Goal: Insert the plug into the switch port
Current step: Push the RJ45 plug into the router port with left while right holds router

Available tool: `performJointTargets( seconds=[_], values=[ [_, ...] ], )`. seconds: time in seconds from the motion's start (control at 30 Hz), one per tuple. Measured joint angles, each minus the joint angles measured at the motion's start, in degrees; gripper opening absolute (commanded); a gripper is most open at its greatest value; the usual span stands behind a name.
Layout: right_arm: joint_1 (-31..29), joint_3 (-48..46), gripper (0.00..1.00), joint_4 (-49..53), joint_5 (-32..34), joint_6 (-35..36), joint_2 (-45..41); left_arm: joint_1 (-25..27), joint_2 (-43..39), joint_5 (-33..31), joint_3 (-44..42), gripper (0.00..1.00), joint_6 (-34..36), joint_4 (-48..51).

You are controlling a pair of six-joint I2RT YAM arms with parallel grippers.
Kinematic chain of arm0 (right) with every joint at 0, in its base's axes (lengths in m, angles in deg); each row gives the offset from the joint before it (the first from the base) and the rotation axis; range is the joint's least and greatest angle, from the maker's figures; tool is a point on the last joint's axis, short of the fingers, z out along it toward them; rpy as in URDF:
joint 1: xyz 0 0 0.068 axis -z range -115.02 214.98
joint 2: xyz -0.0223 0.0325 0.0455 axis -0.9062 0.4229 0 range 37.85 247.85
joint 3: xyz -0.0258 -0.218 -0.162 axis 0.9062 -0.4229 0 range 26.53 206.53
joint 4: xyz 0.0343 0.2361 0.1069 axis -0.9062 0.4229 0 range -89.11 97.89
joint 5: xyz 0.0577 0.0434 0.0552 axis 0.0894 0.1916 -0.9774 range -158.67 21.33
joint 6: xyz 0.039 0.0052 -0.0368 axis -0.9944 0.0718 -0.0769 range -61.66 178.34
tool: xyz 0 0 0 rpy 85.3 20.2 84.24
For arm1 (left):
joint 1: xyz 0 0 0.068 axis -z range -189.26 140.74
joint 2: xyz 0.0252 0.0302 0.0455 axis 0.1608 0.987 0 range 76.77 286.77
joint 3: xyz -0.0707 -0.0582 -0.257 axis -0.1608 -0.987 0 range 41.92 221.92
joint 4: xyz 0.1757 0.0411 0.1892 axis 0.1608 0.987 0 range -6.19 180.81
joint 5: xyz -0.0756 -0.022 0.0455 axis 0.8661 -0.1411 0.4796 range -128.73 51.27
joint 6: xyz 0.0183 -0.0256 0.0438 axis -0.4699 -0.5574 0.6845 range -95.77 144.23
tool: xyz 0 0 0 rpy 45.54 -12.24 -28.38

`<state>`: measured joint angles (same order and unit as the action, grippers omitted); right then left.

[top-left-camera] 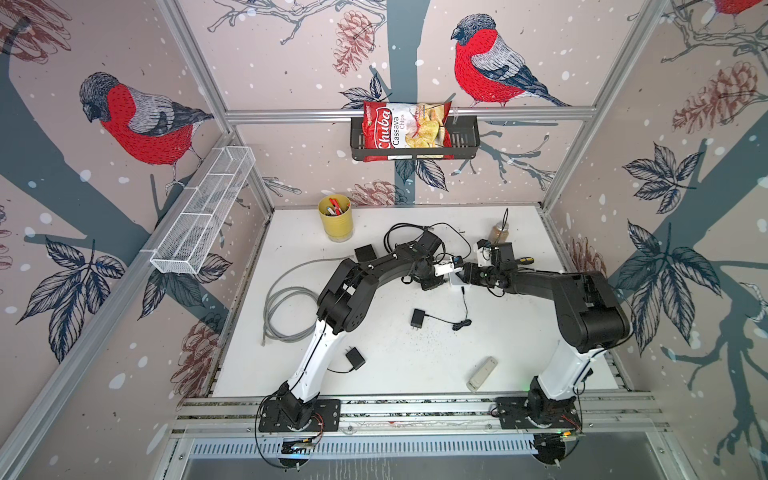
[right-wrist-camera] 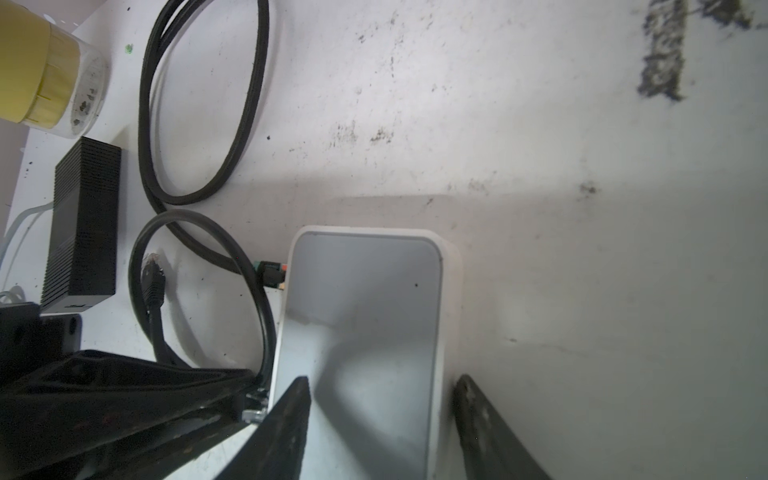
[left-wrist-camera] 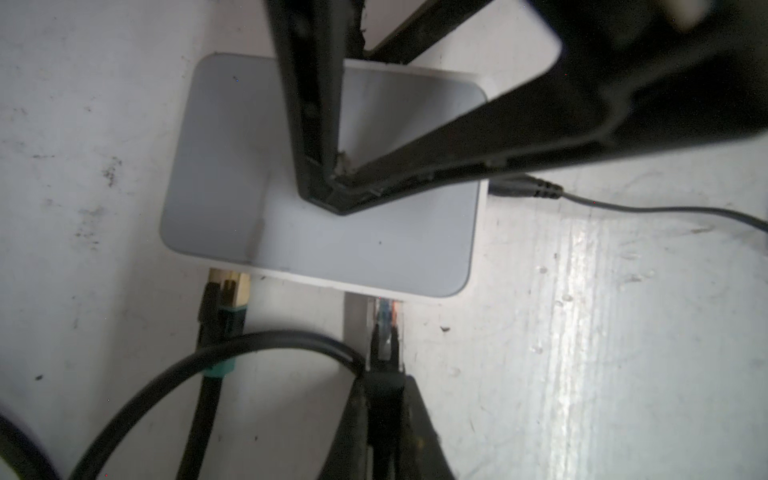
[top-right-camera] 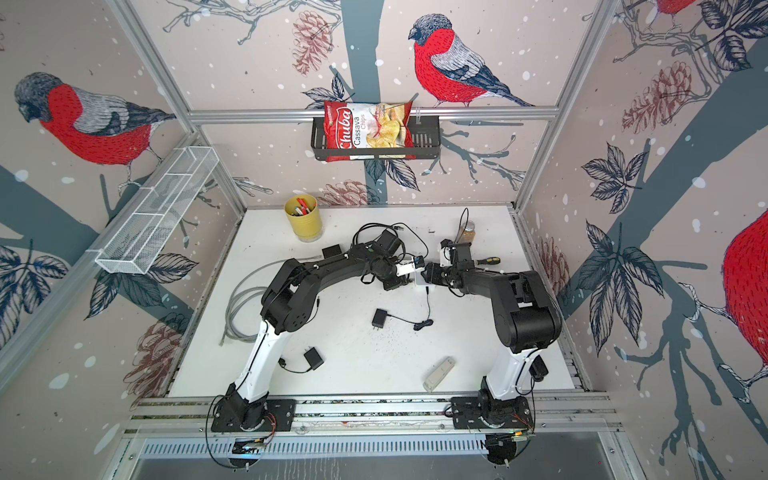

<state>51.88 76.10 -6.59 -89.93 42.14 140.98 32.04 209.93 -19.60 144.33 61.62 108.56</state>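
The white switch (top-left-camera: 457,282) lies flat mid-table between both arms. My left gripper (left-wrist-camera: 384,374) is shut on the black boot of a clear plug (left-wrist-camera: 386,316). The plug's tip is against the switch's (left-wrist-camera: 249,187) port side, and the ports themselves are hidden under the edge. Another plug with a teal boot (left-wrist-camera: 228,299) sits in that same side. My right gripper (right-wrist-camera: 380,386) stands open over the switch (right-wrist-camera: 361,299). One of its fingers (right-wrist-camera: 297,411) rests on the top face, the other finger (right-wrist-camera: 467,411) sits beside the far edge. The held plug (right-wrist-camera: 253,415) shows against the switch's side.
A thin power lead (left-wrist-camera: 523,189) enters the switch's short end. Black cable loops (right-wrist-camera: 199,124), a loose plug (right-wrist-camera: 151,274) and a black power brick (right-wrist-camera: 83,224) lie close by. A yellow cup (top-left-camera: 336,218), grey cable coil (top-left-camera: 286,307), two black adapters (top-left-camera: 417,319) (top-left-camera: 354,358) and a pale stick (top-left-camera: 482,374) are spread around.
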Motion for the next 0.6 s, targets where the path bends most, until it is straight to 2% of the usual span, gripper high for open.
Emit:
performJointTargets(
  seconds=[0.43, 0.6],
  values=[
    [-0.2, 0.46, 0.53, -0.44, 0.24, 1.18, 0.72, 1.97, -0.87, -1.31, -1.36, 0.0, 0.94, -1.14],
    [-0.22, -0.15, 0.51, -1.49, 0.22, 1.01, 0.59, 2.16, -0.2, -2.84, 0.42, 0.0, -0.98, -0.02]
  ],
)
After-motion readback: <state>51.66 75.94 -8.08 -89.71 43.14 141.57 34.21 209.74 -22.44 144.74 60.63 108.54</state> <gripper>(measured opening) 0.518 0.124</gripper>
